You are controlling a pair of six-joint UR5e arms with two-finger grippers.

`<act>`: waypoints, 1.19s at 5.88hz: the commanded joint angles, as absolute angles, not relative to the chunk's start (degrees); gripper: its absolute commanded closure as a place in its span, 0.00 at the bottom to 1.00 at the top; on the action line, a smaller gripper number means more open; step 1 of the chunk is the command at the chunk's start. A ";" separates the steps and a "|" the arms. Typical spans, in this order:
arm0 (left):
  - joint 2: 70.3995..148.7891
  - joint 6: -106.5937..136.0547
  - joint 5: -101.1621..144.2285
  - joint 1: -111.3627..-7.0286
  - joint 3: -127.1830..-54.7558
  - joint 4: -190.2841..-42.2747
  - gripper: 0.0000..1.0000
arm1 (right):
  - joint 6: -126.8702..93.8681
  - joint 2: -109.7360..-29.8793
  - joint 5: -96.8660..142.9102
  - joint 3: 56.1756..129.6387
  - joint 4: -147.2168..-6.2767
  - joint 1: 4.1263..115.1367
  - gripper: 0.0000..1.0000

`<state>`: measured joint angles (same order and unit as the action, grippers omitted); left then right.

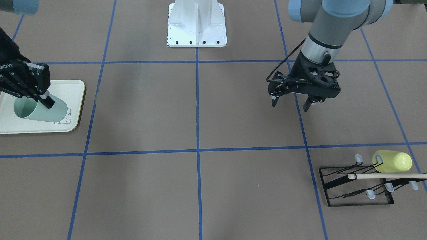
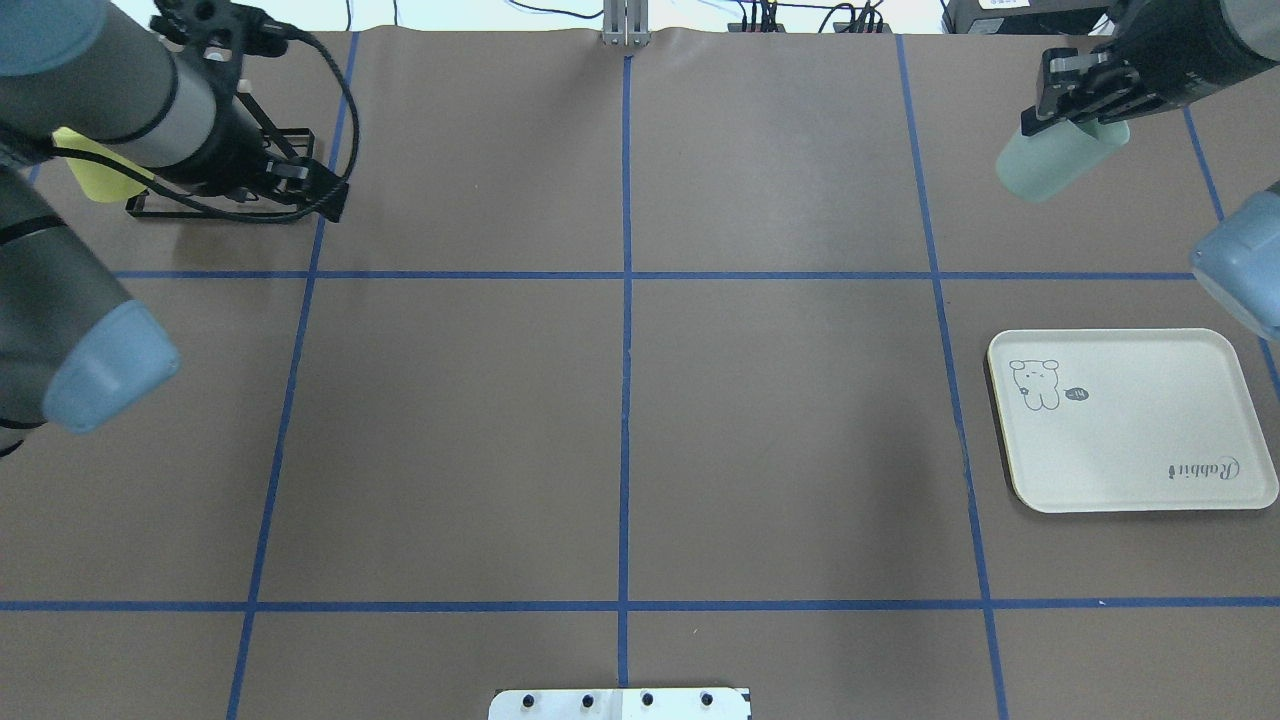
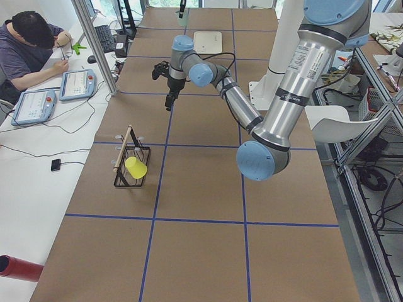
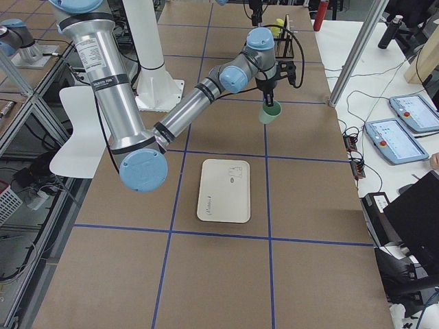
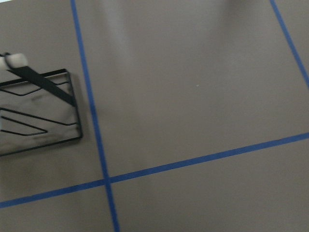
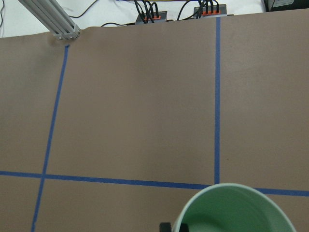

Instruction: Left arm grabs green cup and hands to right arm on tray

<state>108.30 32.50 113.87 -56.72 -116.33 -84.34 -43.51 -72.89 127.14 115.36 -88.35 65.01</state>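
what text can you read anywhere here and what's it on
"Rabbit": script on the tray, upside down in the overhead view.
"ROBOTIQ": on the right gripper, cut at the picture's edge.
Tray's speech bubble and arm stickers: too small to read.

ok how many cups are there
2: the green cup held aloft in the right pincer; a yellow-green cup on the black wire rack. None seems hidden.

We see a pale mint-green cup [image 2: 1058, 160], tilted, hanging in the right gripper [image 2: 1075, 118] above the table, apart from the cream rabbit tray [image 2: 1130, 455] lying flat.
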 commanded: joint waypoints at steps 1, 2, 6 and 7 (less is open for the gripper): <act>98.48 16.53 114.52 -64.73 -118.22 -82.89 0.00 | -37.65 -80.20 126.31 118.28 -88.86 64.34 1.00; 95.83 15.13 116.96 -68.78 -117.17 -82.79 0.00 | -37.62 -83.46 124.12 119.69 -88.42 63.12 1.00; 86.44 7.41 138.70 -87.86 -104.94 -84.36 0.00 | -39.97 -97.26 115.41 120.41 -71.93 56.44 1.00; 84.22 3.64 136.08 -90.85 -104.94 -84.64 0.00 | -45.04 -98.16 109.22 120.41 -70.24 50.77 1.00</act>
<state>86.88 6.84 137.81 -87.96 -105.14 -84.15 -41.27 -96.41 113.67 120.41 -72.82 55.06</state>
